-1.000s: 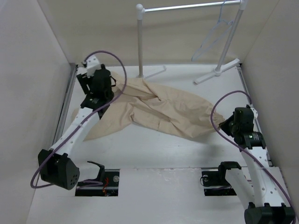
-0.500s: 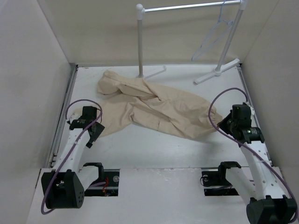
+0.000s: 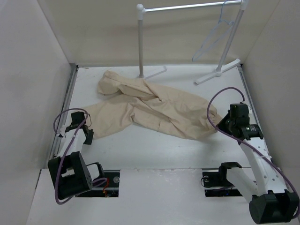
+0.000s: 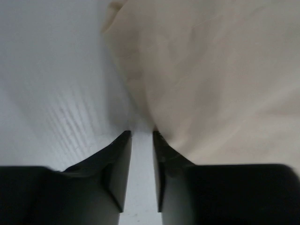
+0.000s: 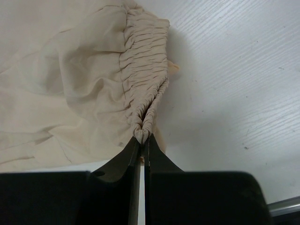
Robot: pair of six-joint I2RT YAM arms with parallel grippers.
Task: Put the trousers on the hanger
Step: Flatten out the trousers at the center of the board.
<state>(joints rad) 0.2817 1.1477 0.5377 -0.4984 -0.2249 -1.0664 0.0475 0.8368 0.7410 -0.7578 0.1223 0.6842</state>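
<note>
One end gripped: right tool clamps the trousers; left tool, slightly apart, empty, should seize cloth before the hanger.

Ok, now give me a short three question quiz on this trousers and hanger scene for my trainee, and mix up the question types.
1. True or false: the hanger is already through the trousers.
2. Pick one. The right claw is: A, open above the cloth; B, shut on the gathered edge of the trousers; C, holding the hanger.
3. Fill in: the left claw holds ___.

Key: 1 false, it hangs on the rail. 2 B. 3 nothing, the cloth only lies beside it.
</note>
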